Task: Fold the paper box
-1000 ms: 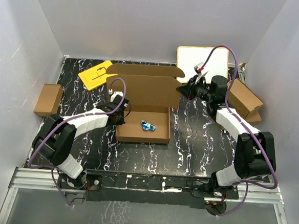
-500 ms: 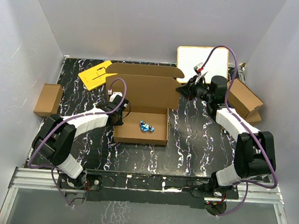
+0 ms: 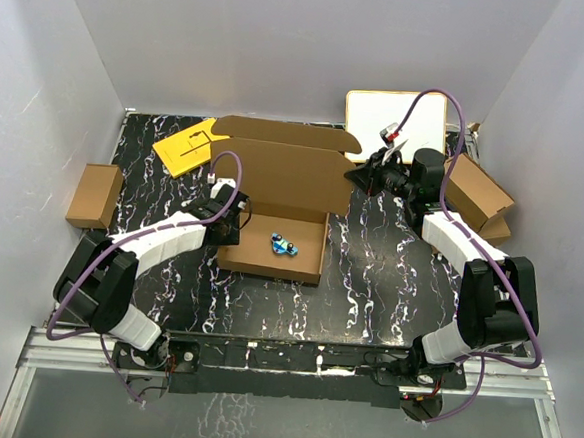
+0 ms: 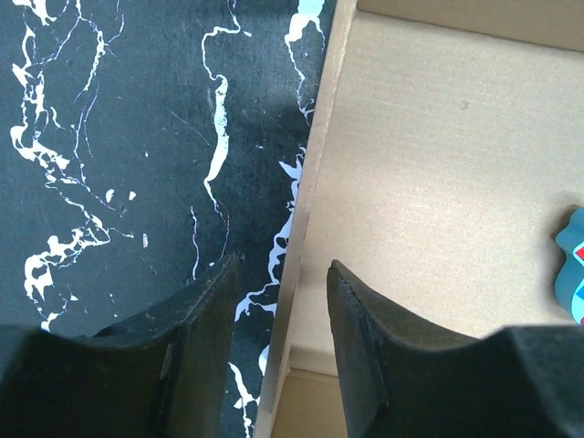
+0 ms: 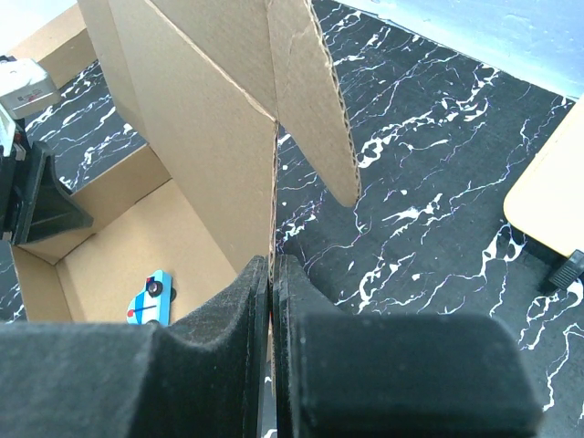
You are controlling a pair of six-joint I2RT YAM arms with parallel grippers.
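paper box: brown cardboard, middle of the black marbled table; tray lying flat, lid panel raised at the far side, a flap on its right end. blue toy car: lying inside the tray. left claw: spread, one finger on each side of the tray's left wall. right claw: pressed together, pinching the lid's right edge. yellow card: far left, just beside the lid. small cardboard box: at the table's left edge. white board: far right corner.
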